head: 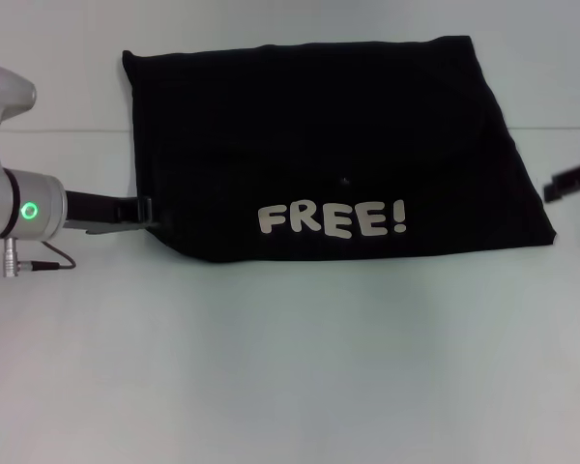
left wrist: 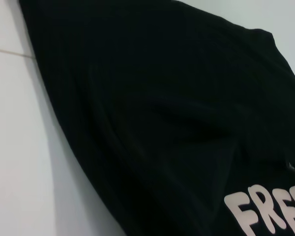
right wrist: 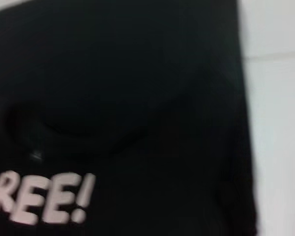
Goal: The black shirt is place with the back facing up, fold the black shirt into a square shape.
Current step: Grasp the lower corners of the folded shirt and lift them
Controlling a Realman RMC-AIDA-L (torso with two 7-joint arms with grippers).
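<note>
White table (head: 290, 387) bears the black shirt (head: 319, 145); left gripper (head: 140, 213), grip unclear, touches its hem, so smooth outward gently.

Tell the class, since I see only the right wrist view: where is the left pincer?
Observer: In the head view the left pincer is at the black shirt's left edge, close to its near corner.
Operator: And the right pincer?
Observer: The right pincer hangs off the shirt's right side, apart from the cloth.
Operator: My view cuts off the print. Is it all showing?
Observer: Yes, "FREE!" reads in full, facing up along the near edge.
</note>
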